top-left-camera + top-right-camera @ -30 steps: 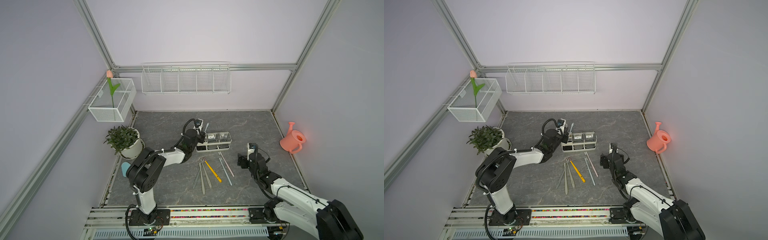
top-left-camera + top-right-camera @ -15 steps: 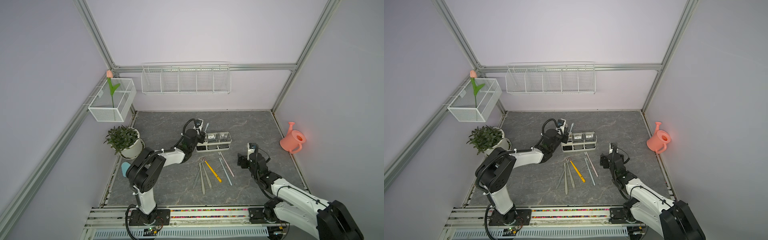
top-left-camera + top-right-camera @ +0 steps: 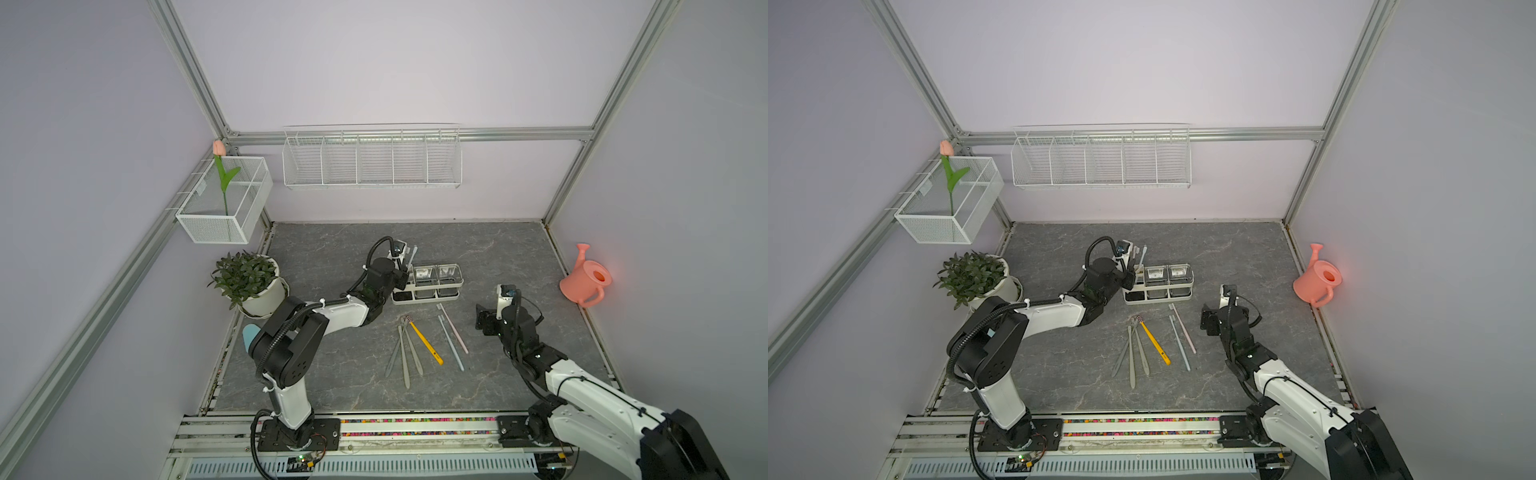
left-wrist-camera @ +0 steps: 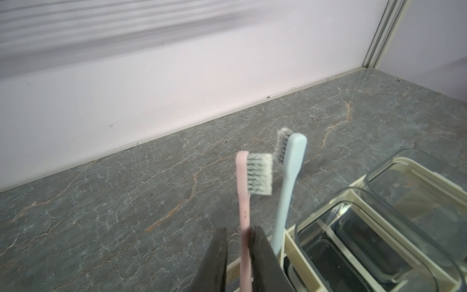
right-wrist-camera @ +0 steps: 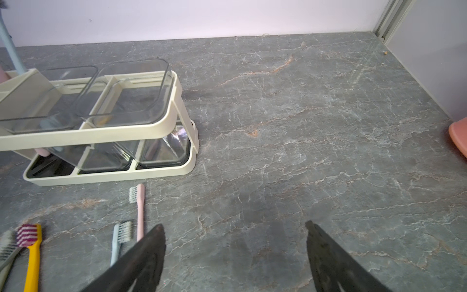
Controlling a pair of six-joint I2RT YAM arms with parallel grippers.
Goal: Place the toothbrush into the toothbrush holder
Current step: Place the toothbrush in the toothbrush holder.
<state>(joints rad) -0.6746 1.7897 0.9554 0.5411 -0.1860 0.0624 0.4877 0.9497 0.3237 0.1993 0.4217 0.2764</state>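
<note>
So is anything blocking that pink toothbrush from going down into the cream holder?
Nothing visible does. The pink toothbrush, between the left end effector's jaws, already reaches down into the toothbrush holder's end compartment, beside a blue toothbrush.

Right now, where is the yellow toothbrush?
In a top view, the yellow toothbrush lies on the table just in front of the toothbrush holder, grey toothbrushes on its left, a blue toothbrush on its right.

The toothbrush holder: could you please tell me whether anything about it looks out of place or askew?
The toothbrush holder has clear cups in only two of three compartments; the end one has none, and the blue toothbrush in it leans rather than standing straight.
</note>
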